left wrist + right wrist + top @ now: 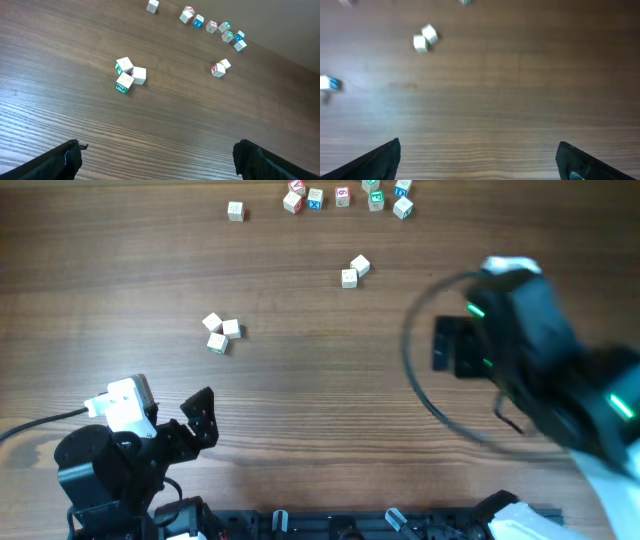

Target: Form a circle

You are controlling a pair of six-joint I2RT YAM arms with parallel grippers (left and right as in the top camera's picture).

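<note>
No finished circle shows; small pale wooden cubes lie in loose groups on the brown table. A tight group of three cubes (pixel 221 332) (pixel 129 75) lies left of centre. A pair of cubes (pixel 354 272) (pixel 220 67) (pixel 425 39) sits further back. A curved row of several cubes (pixel 345 197) (pixel 212 26) lines the far edge, with a single cube (pixel 235 211) (pixel 152 5) to its left. My left gripper (pixel 200 405) (pixel 157 155) is open and empty, well short of the three cubes. My right gripper (pixel 440 347) (pixel 477 155), blurred, hovers open and empty at the right.
A black cable loop (pixel 425 395) hangs round the right arm. The arm bases and a black rail (pixel 380 525) run along the near edge. In the right wrist view a blue-faced cube (pixel 330 83) lies at the left edge.
</note>
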